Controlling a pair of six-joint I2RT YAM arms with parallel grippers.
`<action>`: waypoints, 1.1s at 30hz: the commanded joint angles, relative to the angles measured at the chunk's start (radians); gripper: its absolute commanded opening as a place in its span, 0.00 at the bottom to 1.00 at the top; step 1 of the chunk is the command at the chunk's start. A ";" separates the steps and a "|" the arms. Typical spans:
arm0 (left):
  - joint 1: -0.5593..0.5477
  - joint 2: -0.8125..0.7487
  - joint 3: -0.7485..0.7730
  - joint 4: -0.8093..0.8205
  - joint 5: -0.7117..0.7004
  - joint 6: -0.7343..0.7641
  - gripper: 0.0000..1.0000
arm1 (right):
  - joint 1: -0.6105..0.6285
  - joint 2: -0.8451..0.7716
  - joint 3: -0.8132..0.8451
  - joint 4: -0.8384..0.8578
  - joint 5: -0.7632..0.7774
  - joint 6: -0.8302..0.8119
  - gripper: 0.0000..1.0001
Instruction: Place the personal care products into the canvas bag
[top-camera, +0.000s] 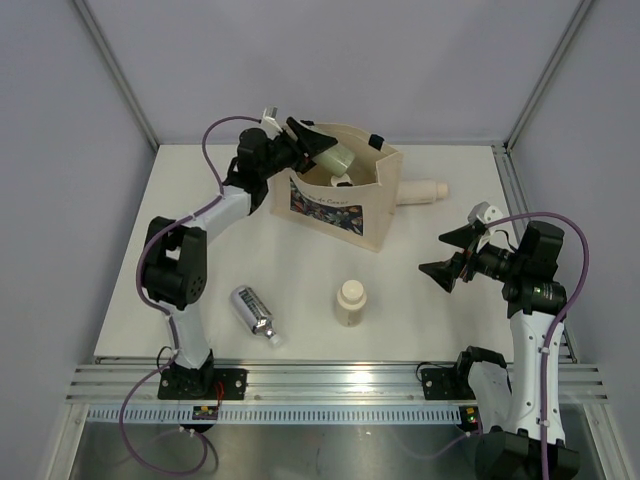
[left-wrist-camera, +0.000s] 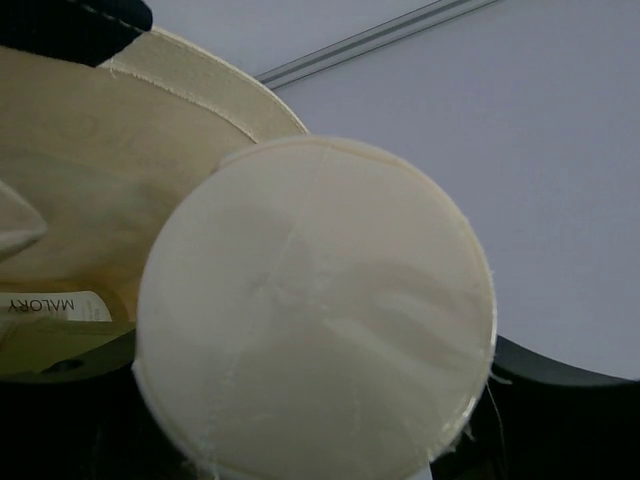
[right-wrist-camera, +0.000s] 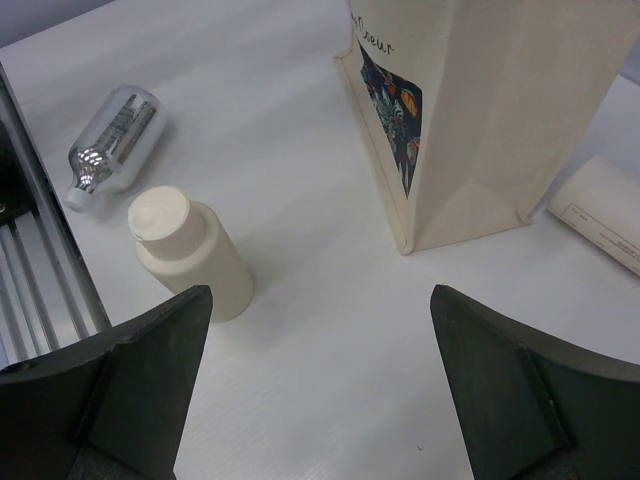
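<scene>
The canvas bag (top-camera: 345, 212) stands open at the back middle of the table. My left gripper (top-camera: 315, 143) is shut on a pale green bottle (top-camera: 337, 158) and holds it tilted over the bag's left rim. In the left wrist view the bottle's round cream end (left-wrist-camera: 315, 310) fills the frame, with the bag's inside (left-wrist-camera: 90, 180) behind it. A beige bottle (top-camera: 350, 302) stands upright in front of the bag. A shiny silver bottle (top-camera: 253, 312) lies to its left. A cream-white bottle (top-camera: 425, 190) lies behind the bag's right side. My right gripper (top-camera: 447, 255) is open and empty.
In the right wrist view the open right gripper (right-wrist-camera: 320, 292) hovers over bare table, with the beige bottle (right-wrist-camera: 190, 255), silver bottle (right-wrist-camera: 112, 135), bag (right-wrist-camera: 480, 110) and cream-white bottle (right-wrist-camera: 600, 215) ahead. A white cap (top-camera: 340, 180) shows inside the bag. A metal rail (top-camera: 320, 380) runs along the near edge.
</scene>
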 joint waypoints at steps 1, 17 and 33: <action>-0.006 -0.010 0.121 0.036 -0.015 0.095 0.00 | -0.008 0.007 0.009 0.001 -0.011 -0.020 0.99; -0.064 0.109 0.213 -0.547 -0.208 0.586 0.56 | -0.011 0.026 0.003 0.015 0.024 -0.012 0.99; -0.079 -0.043 0.304 -0.728 -0.269 0.840 0.99 | -0.015 0.190 0.266 -0.182 0.288 0.008 0.99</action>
